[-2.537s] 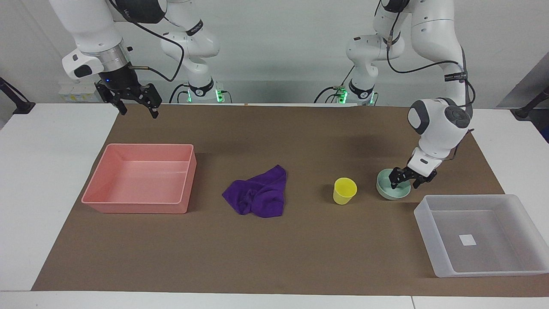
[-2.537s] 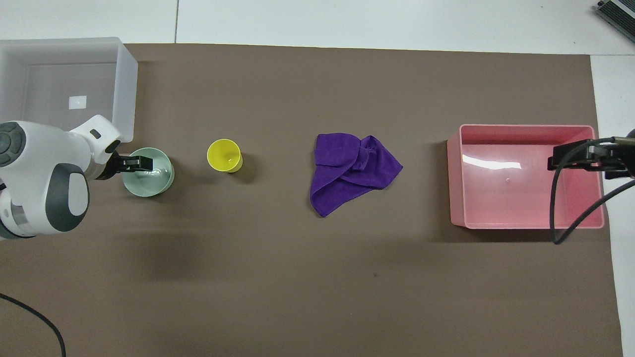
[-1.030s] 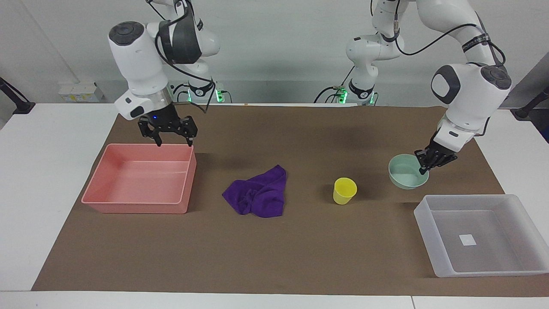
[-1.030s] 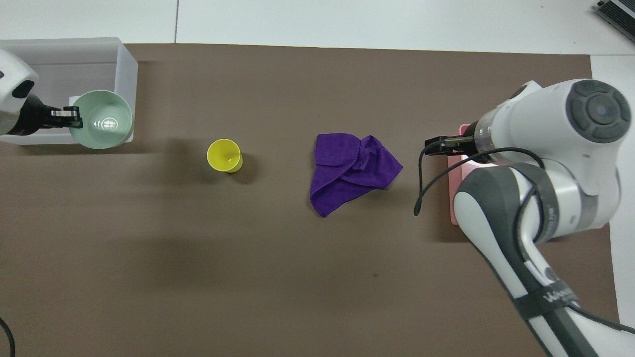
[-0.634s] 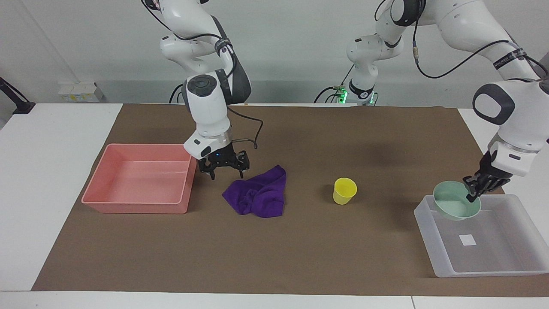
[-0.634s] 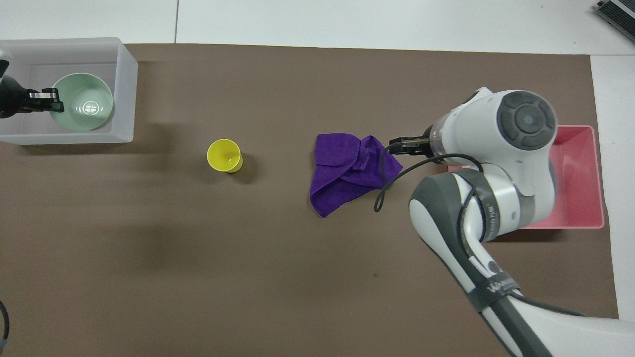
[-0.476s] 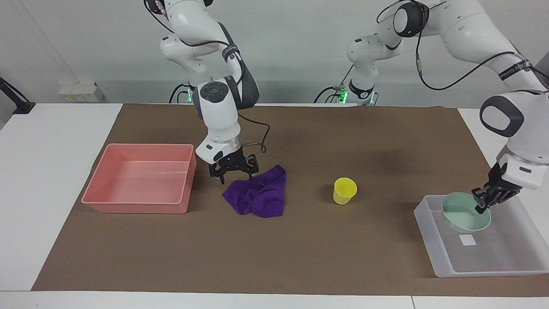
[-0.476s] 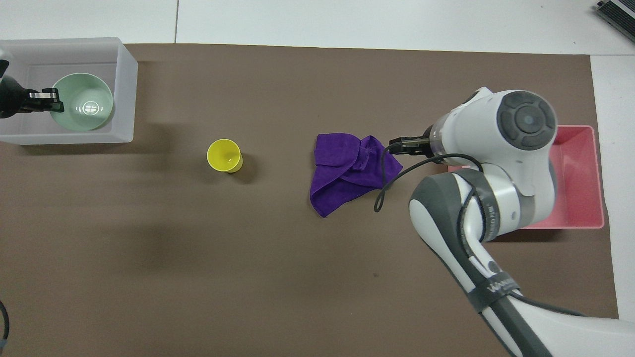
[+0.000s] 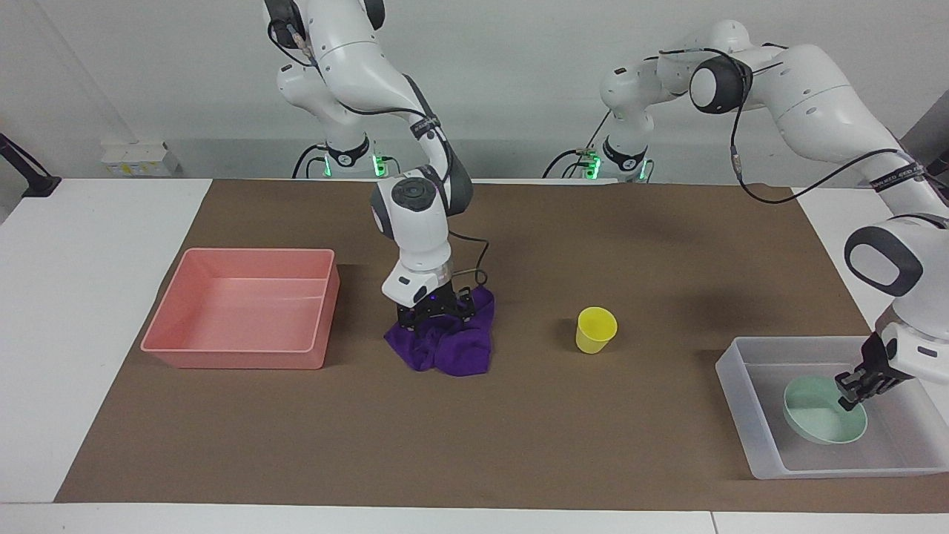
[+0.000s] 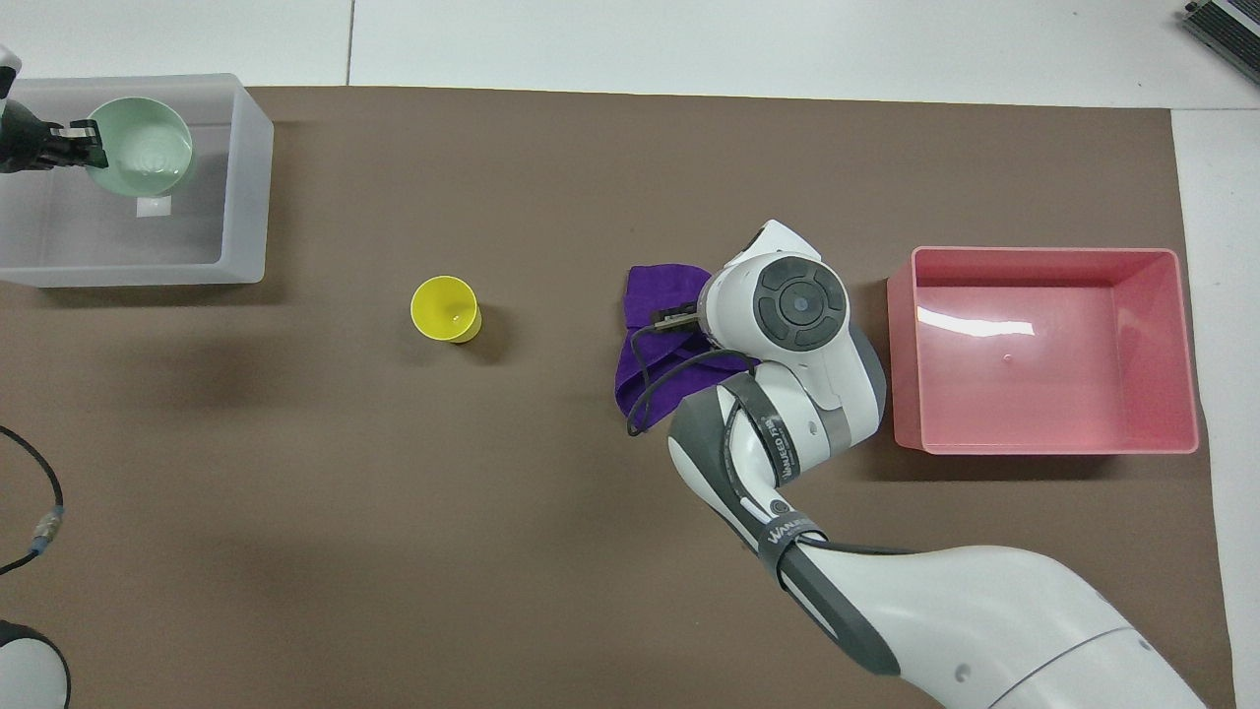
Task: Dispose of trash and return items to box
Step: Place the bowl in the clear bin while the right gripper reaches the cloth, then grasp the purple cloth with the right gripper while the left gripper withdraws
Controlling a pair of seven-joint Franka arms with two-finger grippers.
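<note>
Pink rectangular plastic tub (image 9: 237,360) sits toward the right arm's edge of the desk (image 9: 519,430), nothing in it. Beside it, mid-desk, lies the deep purple soft fabric cloth (image 9: 452,352). It's limp and light, so I'd pinch a raised fold near the bunched middle, not a flat corner. The right gripper (image 9: 436,311) points straight down from a steeply bent arm and is pressed onto the cloth's top. Can't tell if it's closed on it.

The small yellow plastic cup (image 9: 596,328) stands upright, apart from the cloth, toward the left arm's end. It's light and tippy, so I'd grab the rim.

Farthest out, at the left arm's corner, is the clear-whitish plastic box (image 9: 741,415). The left gripper (image 9: 852,389) reaches down into it, fingers (image 10: 87,148) clenched on the rim of the pale mint-green round bowl (image 9: 819,419), which is tilted low inside.
</note>
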